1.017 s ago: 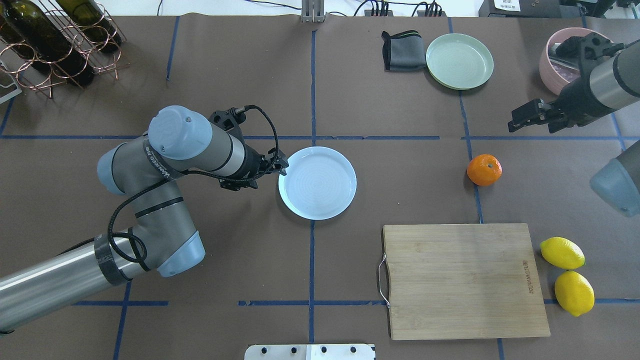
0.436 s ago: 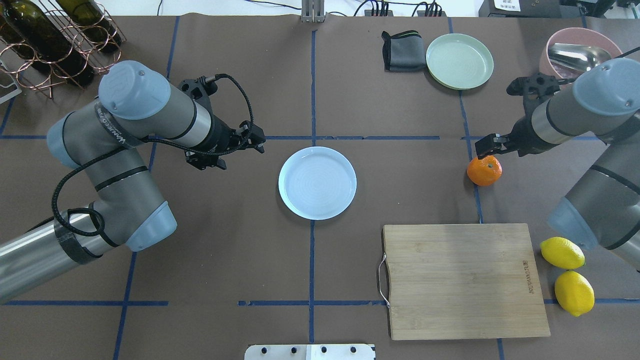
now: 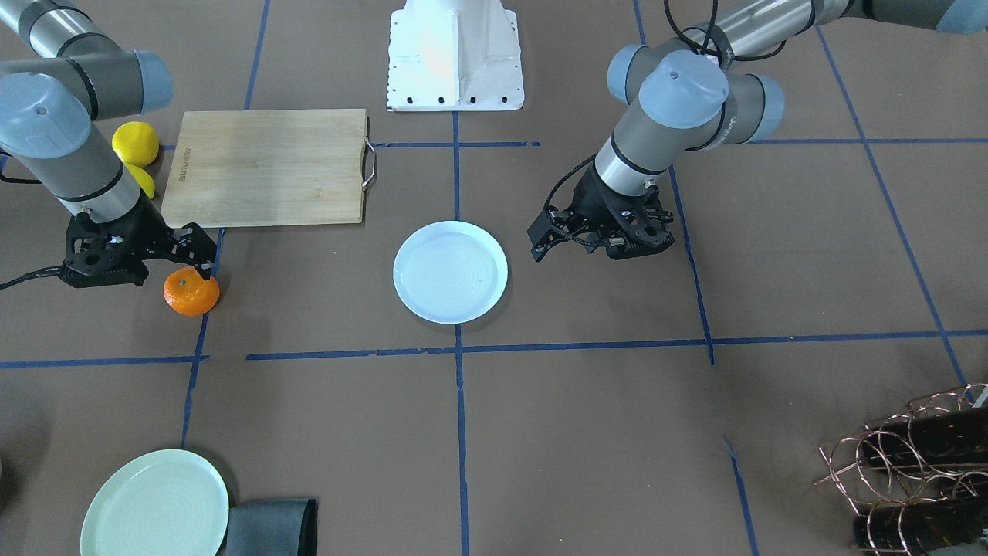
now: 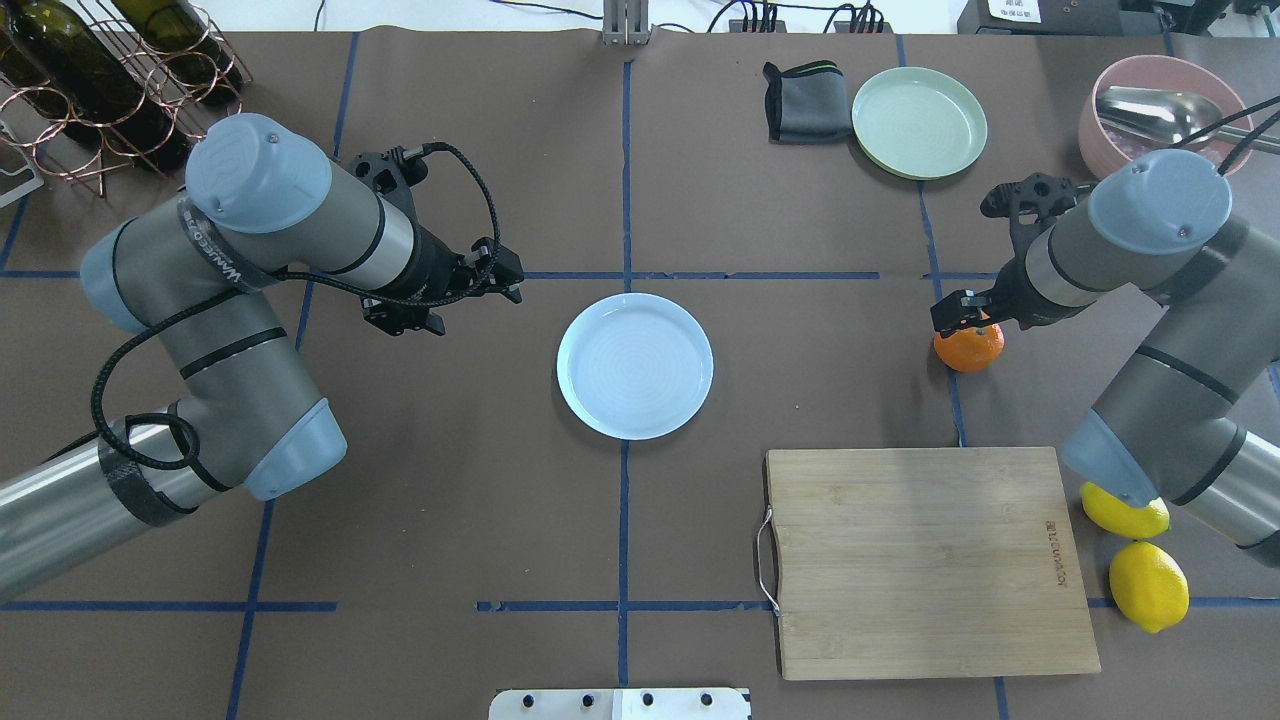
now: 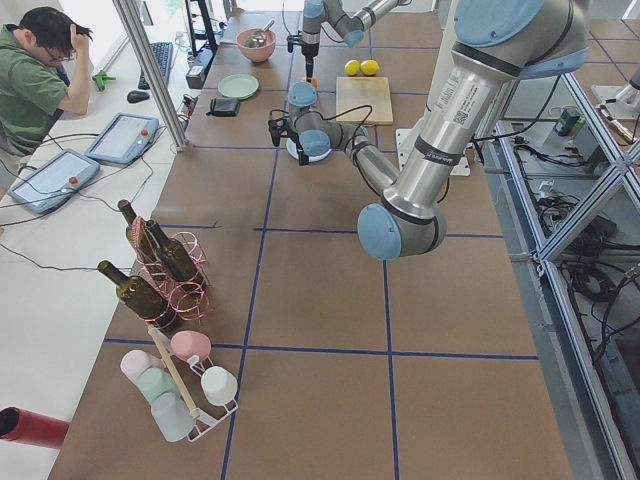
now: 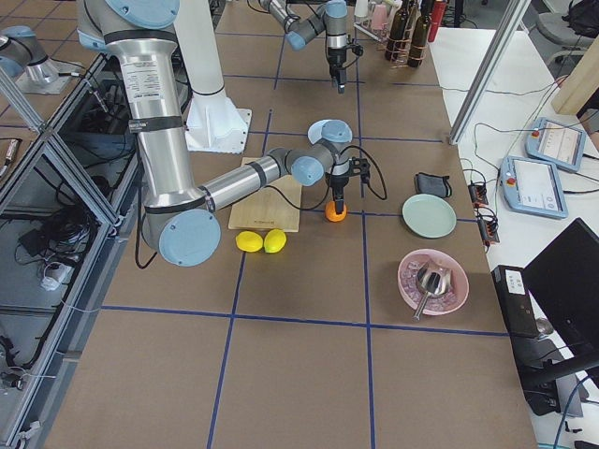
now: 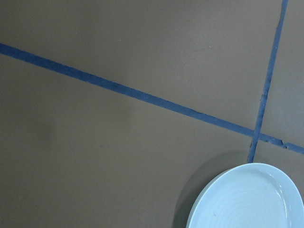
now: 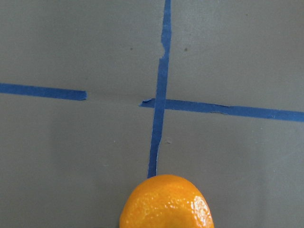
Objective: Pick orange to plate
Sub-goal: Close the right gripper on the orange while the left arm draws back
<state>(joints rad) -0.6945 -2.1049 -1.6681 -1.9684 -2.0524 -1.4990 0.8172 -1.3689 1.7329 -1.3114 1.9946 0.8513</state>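
The orange (image 4: 970, 348) sits on the brown table on a blue tape line, right of centre; it also fills the bottom edge of the right wrist view (image 8: 166, 203). My right gripper (image 4: 962, 312) hangs open just over it, fingers straddling its far side (image 3: 194, 251) without closing on it. The pale bluish-white plate (image 4: 635, 366) lies bare at the table's centre (image 3: 450, 270), and its rim shows in a corner of the left wrist view (image 7: 251, 199). My left gripper (image 4: 505, 272) stands open and holds nothing, a short way left of the plate (image 3: 538, 238).
A wooden cutting board (image 4: 925, 560) lies near-right, with two lemons (image 4: 1148, 585) beside it under the right arm's elbow. A green plate (image 4: 918, 122), grey cloth (image 4: 803, 103) and pink bowl (image 4: 1110, 110) sit at the far right. A bottle rack (image 4: 100, 80) is far left.
The left gripper drew back from the plate's rim, leftward and toward the table's far side. The right arm swung in and lowered its gripper over the orange. The orange and plate stayed put.
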